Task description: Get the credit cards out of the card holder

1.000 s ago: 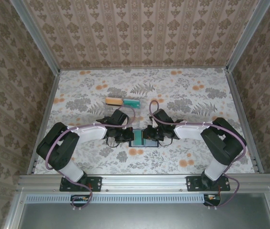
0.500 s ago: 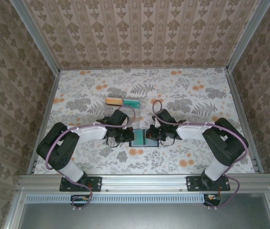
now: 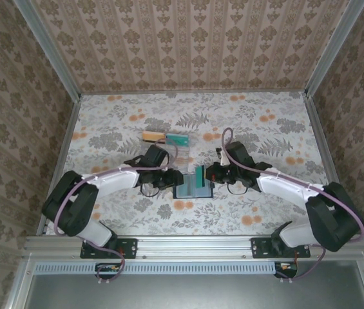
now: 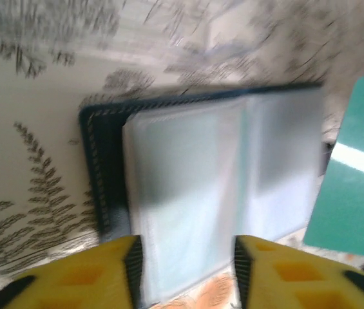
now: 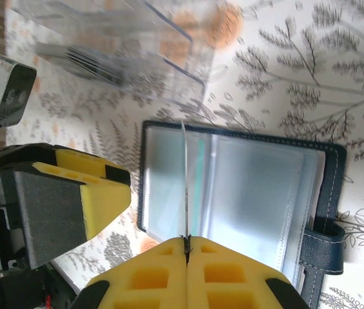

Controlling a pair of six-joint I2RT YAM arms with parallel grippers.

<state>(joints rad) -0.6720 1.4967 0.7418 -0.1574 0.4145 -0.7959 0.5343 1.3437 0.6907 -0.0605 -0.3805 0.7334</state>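
The card holder (image 3: 191, 192) lies open on the table, dark blue with clear sleeves (image 4: 188, 193). My right gripper (image 3: 208, 174) is shut on a teal credit card (image 3: 200, 175), held upright above the holder's right half. In the right wrist view that card (image 5: 184, 174) shows edge-on, rising from the closed jaws (image 5: 186, 243) over the holder (image 5: 259, 199). My left gripper (image 3: 171, 181) is open at the holder's left edge, its yellow fingertips (image 4: 185, 267) apart over the sleeves. The teal card (image 4: 352, 187) stands at the right of the left wrist view. An orange card (image 3: 153, 136) and another teal card (image 3: 177, 138) lie further back.
A clear plastic stand (image 5: 124, 38) sits on the table just behind the holder. The holder's strap (image 5: 323, 241) sticks out on its right side. Patterned walls and metal rails (image 3: 59, 161) close in the table on three sides.
My right gripper has drawn the teal card out of the holder and lifted it, while the right arm swung outward. My left gripper has opened and let go of the holder's left edge.
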